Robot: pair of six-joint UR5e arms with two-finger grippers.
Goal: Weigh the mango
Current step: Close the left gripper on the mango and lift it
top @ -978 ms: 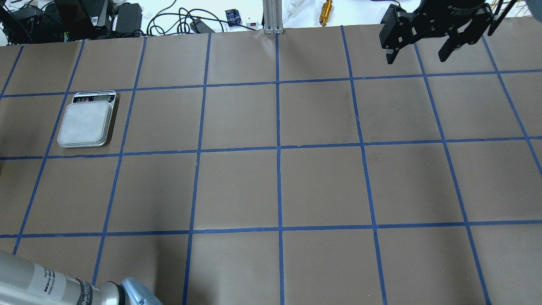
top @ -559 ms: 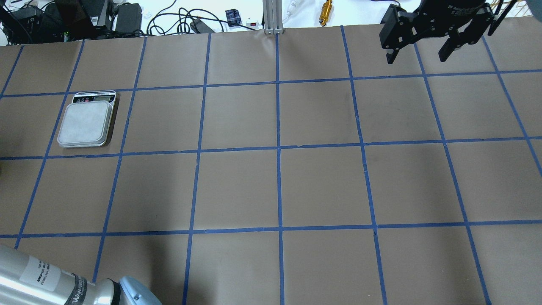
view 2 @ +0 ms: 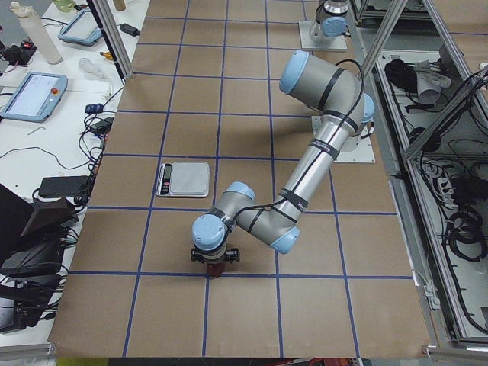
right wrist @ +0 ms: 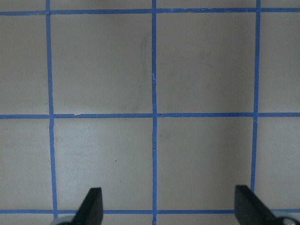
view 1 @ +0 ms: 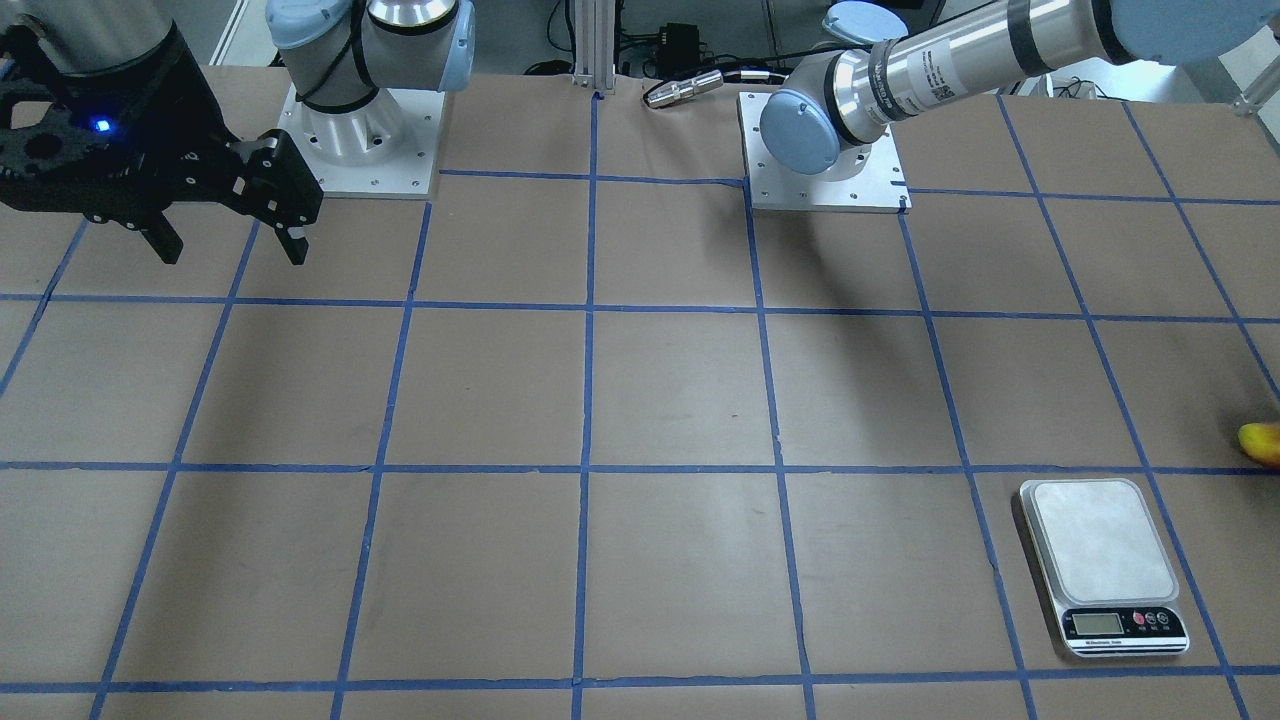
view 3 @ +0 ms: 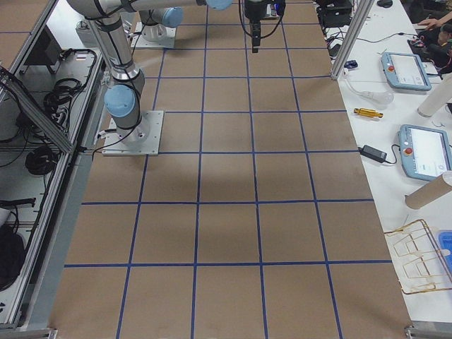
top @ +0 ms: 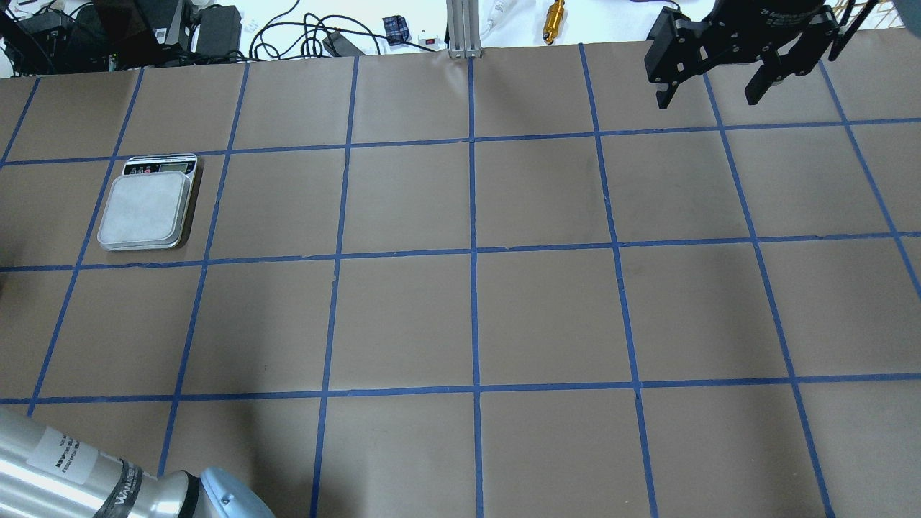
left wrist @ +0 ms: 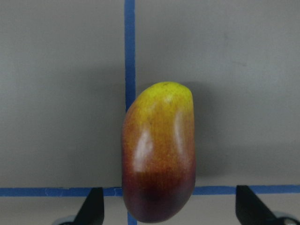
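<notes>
The mango (left wrist: 158, 154), yellow at one end and dark red at the other, lies on the brown table on a blue tape crossing. In the left wrist view it sits between my left gripper's (left wrist: 168, 206) fingertips, which stand wide apart and do not touch it. From the left side the left gripper (view 2: 211, 255) hangs straight over the mango (view 2: 216, 269). In the front view only the mango's yellow tip (view 1: 1261, 443) shows at the right edge. The scale (top: 146, 209) has a bare platform. My right gripper (top: 712, 83) is open and empty at the far right.
The scale (view 1: 1103, 552) stands one grid square from the mango, display towards the operators' side. Cables, a brass part (top: 554, 20) and tablets lie beyond the table's far edge. The left arm's forearm (top: 86, 478) crosses the near left corner.
In the overhead view the left arm's forearm has slid a little up and left. The right gripper and the scale have not moved.
</notes>
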